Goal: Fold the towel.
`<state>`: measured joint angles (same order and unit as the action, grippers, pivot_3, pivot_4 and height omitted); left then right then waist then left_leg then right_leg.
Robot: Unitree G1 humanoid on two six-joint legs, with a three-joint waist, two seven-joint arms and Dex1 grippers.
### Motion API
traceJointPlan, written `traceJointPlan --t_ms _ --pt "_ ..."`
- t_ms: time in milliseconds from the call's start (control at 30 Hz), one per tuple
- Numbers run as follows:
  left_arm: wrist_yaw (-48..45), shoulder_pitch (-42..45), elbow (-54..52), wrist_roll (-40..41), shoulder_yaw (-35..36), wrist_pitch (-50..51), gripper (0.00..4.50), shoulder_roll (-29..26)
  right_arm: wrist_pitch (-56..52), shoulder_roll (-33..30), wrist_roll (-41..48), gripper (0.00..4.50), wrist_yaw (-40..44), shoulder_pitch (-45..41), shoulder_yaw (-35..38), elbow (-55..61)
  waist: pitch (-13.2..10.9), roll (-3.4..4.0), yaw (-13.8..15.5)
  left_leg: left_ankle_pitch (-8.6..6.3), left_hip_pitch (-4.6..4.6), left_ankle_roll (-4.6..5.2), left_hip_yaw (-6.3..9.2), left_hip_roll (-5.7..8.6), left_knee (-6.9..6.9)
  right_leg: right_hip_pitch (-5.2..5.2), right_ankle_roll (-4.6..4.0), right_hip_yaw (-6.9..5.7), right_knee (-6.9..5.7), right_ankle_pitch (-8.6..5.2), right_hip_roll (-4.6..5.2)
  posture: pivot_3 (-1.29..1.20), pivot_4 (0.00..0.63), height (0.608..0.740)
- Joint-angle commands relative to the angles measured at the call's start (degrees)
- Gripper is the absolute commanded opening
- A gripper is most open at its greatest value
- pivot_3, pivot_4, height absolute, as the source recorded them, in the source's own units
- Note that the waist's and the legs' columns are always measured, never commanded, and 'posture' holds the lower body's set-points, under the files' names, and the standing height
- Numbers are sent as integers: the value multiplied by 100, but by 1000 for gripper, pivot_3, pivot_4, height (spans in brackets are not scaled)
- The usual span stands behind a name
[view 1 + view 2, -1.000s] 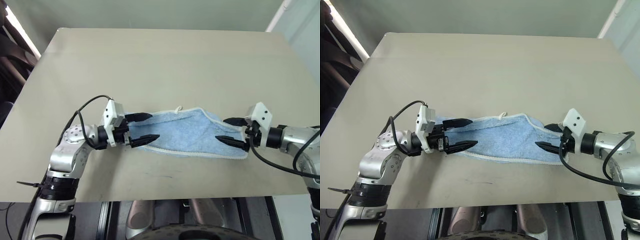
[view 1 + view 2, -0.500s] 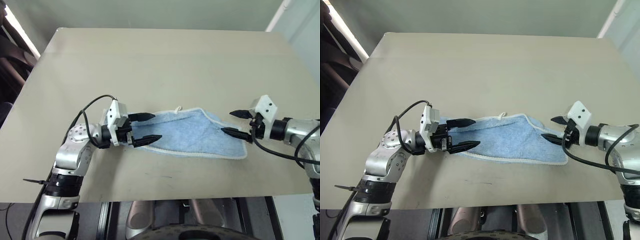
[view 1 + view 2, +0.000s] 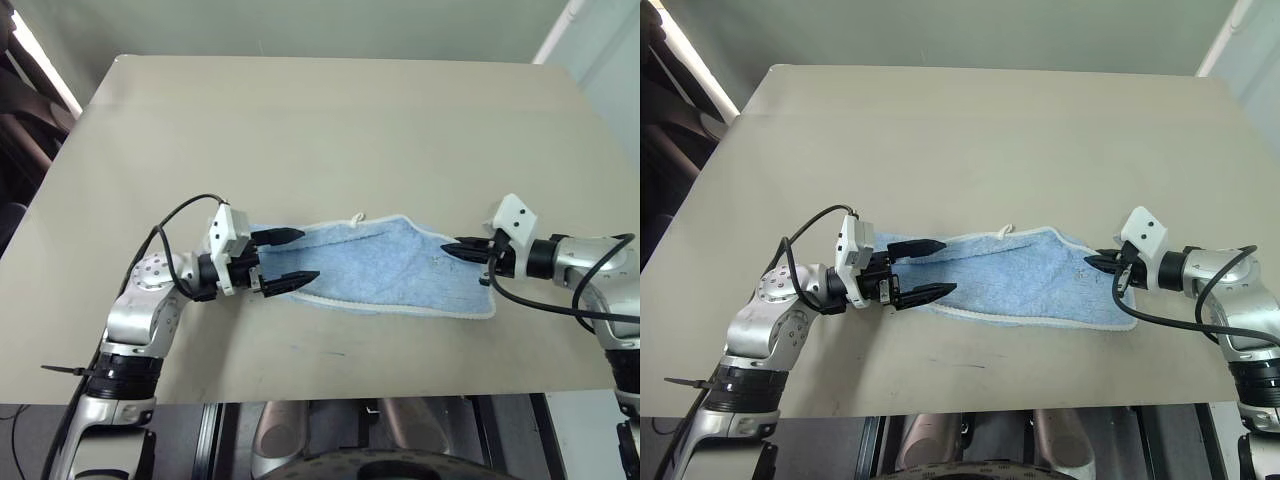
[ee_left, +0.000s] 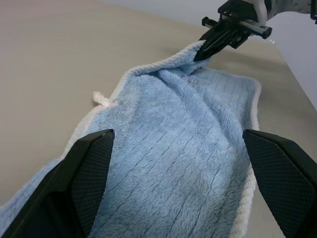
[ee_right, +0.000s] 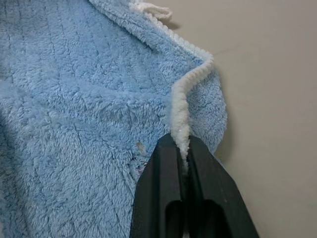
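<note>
The light blue towel (image 3: 380,265) lies as a long bunched strip across the near part of the table (image 3: 330,120), its white loop tag (image 3: 358,215) on the far edge. My left gripper (image 3: 307,253) is open and level, one finger on each side of the towel's left end; in its wrist view the fingers (image 4: 89,168) stand wide over the fluffy cloth. My right gripper (image 3: 447,250) is shut on the white-edged far right corner of the towel (image 5: 181,116), the stitched rim pinched between the fingertips (image 5: 166,153). The left wrist view also shows the right gripper (image 4: 200,53).
The table's near edge (image 3: 330,398) runs just below both arms, and its right edge is close to the right arm. Dark chairs (image 3: 25,130) stand past the left edge. A black cable (image 3: 170,215) loops over the left arm.
My right gripper has moved in to the towel's far right corner and closed on its white edge. The left gripper stays open in the same spot.
</note>
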<state>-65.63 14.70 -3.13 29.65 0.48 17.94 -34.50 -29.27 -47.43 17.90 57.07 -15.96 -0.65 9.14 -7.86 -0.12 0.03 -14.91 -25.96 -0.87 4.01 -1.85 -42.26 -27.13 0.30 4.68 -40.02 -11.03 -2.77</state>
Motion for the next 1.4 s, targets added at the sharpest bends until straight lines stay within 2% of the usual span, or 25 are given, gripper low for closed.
traceJointPlan --t_ms 33,133,267,433,567,867,1200,1400 --pt "139 60 -240 231 288 76 4500 14 12 -57 257 37 54 -141 346 260 0 0 0 0 0 0 0 0 0 0 0 0 0 0 0 0 150 697" --pt "266 168 -209 417 487 200 4500 27 4 -114 346 37 57 -165 486 362 0 0 0 0 -1 0 0 0 1 -2 0 0 0 0 0 0 150 697" --pt "211 625 609 93 785 -209 4500 -304 11 -257 460 37 134 -256 647 577 0 0 4 3 0 -1 2 0 0 -1 -3 -1 -1 2 0 0 150 697" --pt "-194 994 1682 -390 753 -778 4500 -822 -89 -337 535 37 55 -619 706 625 0 0 -4 4 -3 -2 2 0 0 -7 -8 1 -3 6 0 0 150 697" --pt "-555 1084 2446 -691 689 -1105 4500 -1137 -165 -406 602 37 6 -1025 786 644 0 0 -9 3 -16 -2 2 -1 5 -27 -63 1 -3 38 0 0 150 697" --pt "-879 787 3001 -820 717 -1704 4500 -968 -243 -556 698 37 -19 -1808 937 570 0 -1 20 2 -60 -3 3 0 8 -67 -64 0 -2 33 1 0 150 697" --pt "-1125 894 4006 -1047 670 -2557 4500 -743 -223 -661 689 37 -2 -2673 881 348 0 -1 18 14 -90 -3 1 0 -6 -108 -68 1 -34 45 1 0 150 697" --pt "-1178 1022 4403 -1122 635 -2955 4500 -597 -193 -753 689 37 27 -2881 889 280 1 -1 15 14 -96 -2 0 2 -35 -123 -70 1 -81 40 2 0 150 697"
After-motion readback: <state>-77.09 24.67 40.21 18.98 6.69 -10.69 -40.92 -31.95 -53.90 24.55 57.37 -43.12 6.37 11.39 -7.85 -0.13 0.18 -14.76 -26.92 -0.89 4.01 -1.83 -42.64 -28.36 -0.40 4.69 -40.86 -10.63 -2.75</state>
